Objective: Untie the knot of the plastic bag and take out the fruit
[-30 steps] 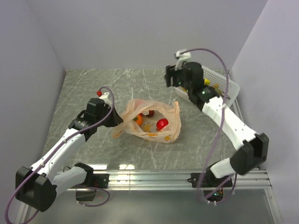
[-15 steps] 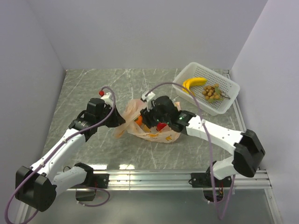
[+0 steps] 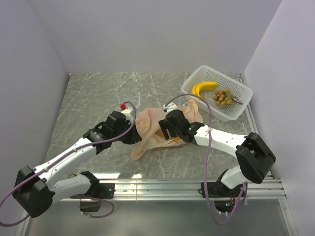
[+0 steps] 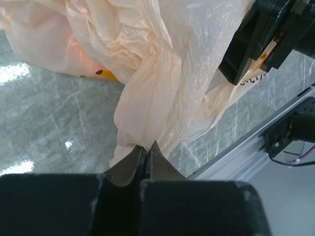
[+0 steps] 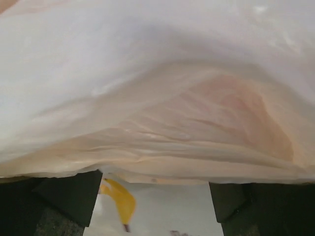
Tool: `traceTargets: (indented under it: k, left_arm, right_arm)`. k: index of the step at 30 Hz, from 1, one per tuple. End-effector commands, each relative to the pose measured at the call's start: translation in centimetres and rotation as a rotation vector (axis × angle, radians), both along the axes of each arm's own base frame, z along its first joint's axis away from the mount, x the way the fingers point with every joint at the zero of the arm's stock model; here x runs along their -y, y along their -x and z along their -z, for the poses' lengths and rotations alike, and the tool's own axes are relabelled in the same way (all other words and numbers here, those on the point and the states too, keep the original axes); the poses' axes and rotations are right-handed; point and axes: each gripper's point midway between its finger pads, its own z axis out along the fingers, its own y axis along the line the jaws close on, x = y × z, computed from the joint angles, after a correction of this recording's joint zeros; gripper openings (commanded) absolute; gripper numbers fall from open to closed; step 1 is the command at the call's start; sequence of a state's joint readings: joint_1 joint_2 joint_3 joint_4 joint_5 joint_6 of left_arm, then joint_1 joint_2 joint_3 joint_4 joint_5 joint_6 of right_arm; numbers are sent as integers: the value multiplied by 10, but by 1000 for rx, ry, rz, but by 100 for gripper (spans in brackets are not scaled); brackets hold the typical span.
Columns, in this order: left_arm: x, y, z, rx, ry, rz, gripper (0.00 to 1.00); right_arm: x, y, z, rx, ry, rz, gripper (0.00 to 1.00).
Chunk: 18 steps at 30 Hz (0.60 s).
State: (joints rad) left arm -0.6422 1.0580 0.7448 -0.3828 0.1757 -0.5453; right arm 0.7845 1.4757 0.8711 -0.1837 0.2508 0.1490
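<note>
One plastic bag [image 3: 147,122] lies crumpled at the middle of the top view, on the table [image 3: 98,93]. At its left edge we see the left gripper [image 4: 146,153] pressed together on a gathered fold of the film. The right gripper [image 3: 166,132] sits in the bag from the right. Its wrist view shows its fingers [image 5: 64,196] spread apart beneath draped film. In the upper right, the basket [image 3: 241,105] holds a banana [image 3: 204,87] and grapes [image 3: 222,97].
</note>
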Motion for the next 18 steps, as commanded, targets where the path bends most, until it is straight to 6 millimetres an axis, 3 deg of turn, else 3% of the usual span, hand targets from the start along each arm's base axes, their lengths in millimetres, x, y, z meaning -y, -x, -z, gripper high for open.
traceTargets:
  k: [1,7,10,12,18]
  left_arm:
    - [4,-1,-4,10,24,-36,1]
    - [8,-2,-8,17,30,-58,1]
    - [9,-6,-10,18,29,-75,1]
    - [12,-8,-14,24,49,-82,0]
    - [21,-13,-24,23,89,-89,0]
  right_arm:
    - [21,-9,-1,57,24,142,86]
    - [43,-22,-34,209,26,265,86]
    - [44,-29,-39,230,26,298,92]
    - [41,-35,-39,234,22,310,95]
    - [39,-57,-11,163,-11,363,98]
